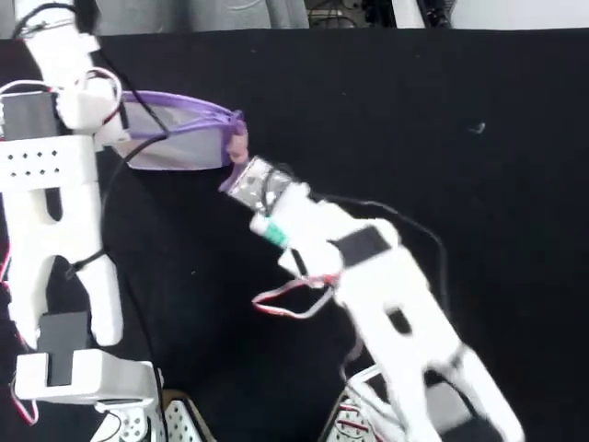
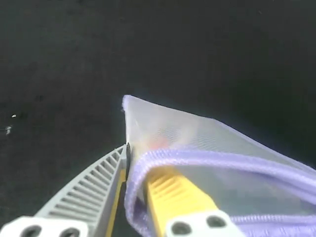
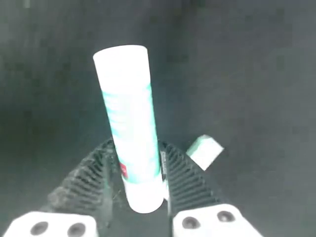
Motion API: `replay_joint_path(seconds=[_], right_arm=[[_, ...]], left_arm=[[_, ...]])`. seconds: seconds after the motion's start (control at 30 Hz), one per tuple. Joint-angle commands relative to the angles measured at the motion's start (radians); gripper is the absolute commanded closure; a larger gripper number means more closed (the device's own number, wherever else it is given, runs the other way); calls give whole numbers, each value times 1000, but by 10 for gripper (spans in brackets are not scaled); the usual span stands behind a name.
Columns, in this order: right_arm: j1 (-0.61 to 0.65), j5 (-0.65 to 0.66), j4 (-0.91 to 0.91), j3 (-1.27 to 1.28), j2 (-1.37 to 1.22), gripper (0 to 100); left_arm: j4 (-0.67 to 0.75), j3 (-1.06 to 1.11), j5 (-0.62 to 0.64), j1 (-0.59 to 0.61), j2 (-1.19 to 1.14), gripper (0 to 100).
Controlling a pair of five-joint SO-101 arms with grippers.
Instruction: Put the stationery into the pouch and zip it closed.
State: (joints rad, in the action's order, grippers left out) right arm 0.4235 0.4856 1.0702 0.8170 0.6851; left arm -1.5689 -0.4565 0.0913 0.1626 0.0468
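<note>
Two grippers are both clenched. The left gripper [image 2: 134, 165] pinches the rim of the translucent pouch with a purple zipper [image 2: 212, 143], one finger inside its open mouth and one outside. The right gripper [image 3: 136, 148] grasps a white-and-teal glue stick [image 3: 129, 123] just beside the pouch's end farthest from the left gripper. A small green-and-white block [image 3: 204, 150] lies on the black table [image 1: 479, 184]; its place relative to the pouch cannot be told.

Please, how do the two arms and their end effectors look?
The left arm and right arm are white plastic with black patches and red, white and black cables. The left end effector has one grey ribbed finger and one yellow; the right end effector has dark ribbed fingers.
</note>
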Motion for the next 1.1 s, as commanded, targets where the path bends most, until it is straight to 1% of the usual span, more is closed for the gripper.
replay_joint_path(seconds=[0.0,0.17,0.27,0.5,0.67,0.77,0.93,1.07], right_arm=[[-57,-60,-11,-12,243,987],[-107,-112,-14,-81,420,987],[-107,-161,-38,-120,483,987],[-104,-288,-218,-122,547,987],[-103,-391,-359,-119,564,987],[-49,-427,-493,-77,564,987],[100,-384,-813,110,558,987],[153,-362,-1073,275,558,987]], left_arm=[[-40,-64,0,-74,-2,971],[-46,-64,3,-134,0,971],[-46,-64,46,-163,0,971],[-49,-64,63,-234,8,971],[-126,-139,64,-257,-2,971],[-149,-183,64,-263,-2,971],[-144,-168,66,-260,-3,971],[-124,-134,66,-259,-3,971]])
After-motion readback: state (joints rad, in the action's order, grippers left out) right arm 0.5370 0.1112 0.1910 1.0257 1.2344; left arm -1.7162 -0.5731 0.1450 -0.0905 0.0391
